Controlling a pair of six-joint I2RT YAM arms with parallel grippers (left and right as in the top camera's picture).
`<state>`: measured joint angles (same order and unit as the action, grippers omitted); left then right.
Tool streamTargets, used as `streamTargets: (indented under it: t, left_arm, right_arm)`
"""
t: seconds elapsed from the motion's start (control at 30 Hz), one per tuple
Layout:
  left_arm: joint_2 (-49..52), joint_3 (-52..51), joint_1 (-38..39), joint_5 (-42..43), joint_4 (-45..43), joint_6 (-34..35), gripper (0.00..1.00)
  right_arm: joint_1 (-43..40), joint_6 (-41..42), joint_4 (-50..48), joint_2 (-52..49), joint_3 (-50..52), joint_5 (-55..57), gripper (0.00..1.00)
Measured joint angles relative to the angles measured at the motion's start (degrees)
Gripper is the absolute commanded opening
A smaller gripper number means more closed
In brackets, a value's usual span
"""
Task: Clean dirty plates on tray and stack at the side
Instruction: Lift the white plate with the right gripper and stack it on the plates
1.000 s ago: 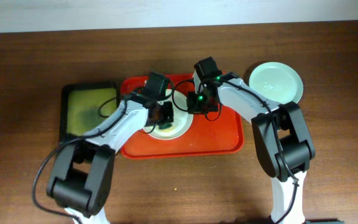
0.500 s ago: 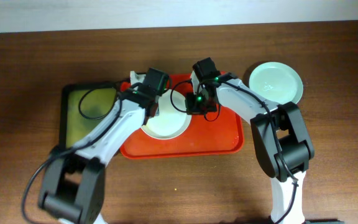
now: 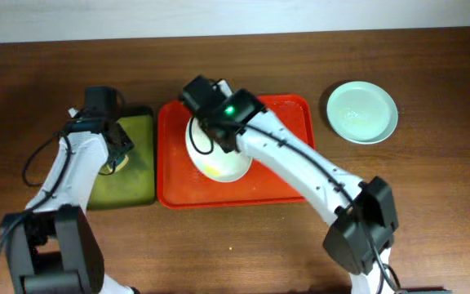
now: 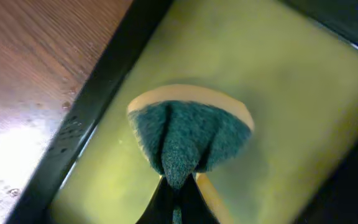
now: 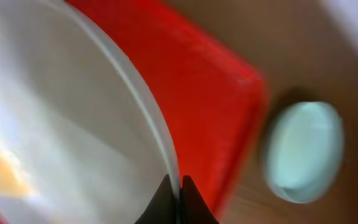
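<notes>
A red tray point(image 3: 288, 184) is seen around the middle of the counter point(image 3: 431, 212), closer to the far edge than the near one. A white plate point(image 3: 223, 163) is carried in the tray's left half, with a yellowish smear point(image 3: 213, 170) on its inside. The right gripper point(image 5: 174, 186) is reached across the tray from the near right side, and its fingers are seen clamped shut on the plate's thin rim, one above and one below. Whether the plate is lifted off the tray floor cannot be told from these views. A second plate, pale mint point(image 3: 362, 112), is set on bare counter toward the far right corner, near the red tray's right rim but apart from it; no smear can be made out on it. A black tray point(image 3: 149, 196) with a greenish inside is placed just beside the red tray's left edge, toward the counter's left side. The left gripper point(image 4: 178, 186) is held over this black tray, fingers pinched tight on a sponge point(image 4: 188, 134), dark green scouring face toward the wrist camera, yellow foam at its edge. Sponge contact with the tray floor cannot be confirmed.
</notes>
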<state>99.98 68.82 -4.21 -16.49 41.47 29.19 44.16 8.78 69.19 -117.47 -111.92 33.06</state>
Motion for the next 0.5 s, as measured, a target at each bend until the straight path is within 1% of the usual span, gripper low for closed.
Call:
streamTargets:
  t: [0.03, 0.07, 0.1, 0.13, 0.2, 0.23, 0.27, 0.3, 0.33, 0.47, 0.5]
  left_arm:
    - [1.2, -0.07, -0.79, 1.18, -0.76, 0.26, 0.26]
    - [2.21, -0.11, -1.03, 1.99, -1.22, 0.35, 0.3]
    - [3.39, -0.17, -1.07, 2.67, -1.88, 0.74, 0.36]
    - [4.11, -0.28, -1.07, 3.34, -2.27, 0.68, 0.4]
    - [4.2, -0.2, -1.07, 5.03, -2.54, 0.5, 0.42]
    - [4.15, 0.07, -1.07, 6.36, -1.86, -0.24, 0.45]
    - [3.78, 0.52, -1.07, 7.37, -1.05, -0.87, 0.63]
    - [2.47, 1.29, -1.07, 8.31, 0.2, -1.55, 0.89]
    - [-0.83, 2.45, -1.07, 8.96, 0.79, -2.01, 1.0]
    - [-14.71, 3.98, -1.07, 9.73, 2.91, -2.62, 0.99]
    - [-16.31, 4.17, -1.07, 9.73, 3.39, -2.62, 0.99]
  right_arm:
    - [1.7, -0.24, 0.31, 0.0, -0.39, 5.99, 0.04]
    - [3.08, -1.4, 0.31, 0.0, -0.55, 10.84, 0.04]
    - [5.05, -3.85, 0.31, 0.0, -0.59, 16.57, 0.04]
    - [6.71, -6.14, 0.33, 0.0, -0.59, 20.94, 0.04]
    - [9.27, -11.06, 0.22, 0.0, -0.59, 28.59, 0.04]
    - [10.08, -13.51, 0.17, 0.0, -0.59, 32.22, 0.04]
    - [10.4, -14.78, 0.15, 0.0, -0.59, 34.32, 0.04]
    - [10.54, -17.0, -0.79, 0.0, -0.59, 37.59, 0.04]
    - [10.54, -19.93, -2.16, 0.0, -0.7, 40.46, 0.04]
    - [10.75, -29.42, -6.88, 0.0, -0.72, 48.02, 0.04]
    - [10.84, -30.75, -6.91, 0.0, -0.72, 49.31, 0.04]
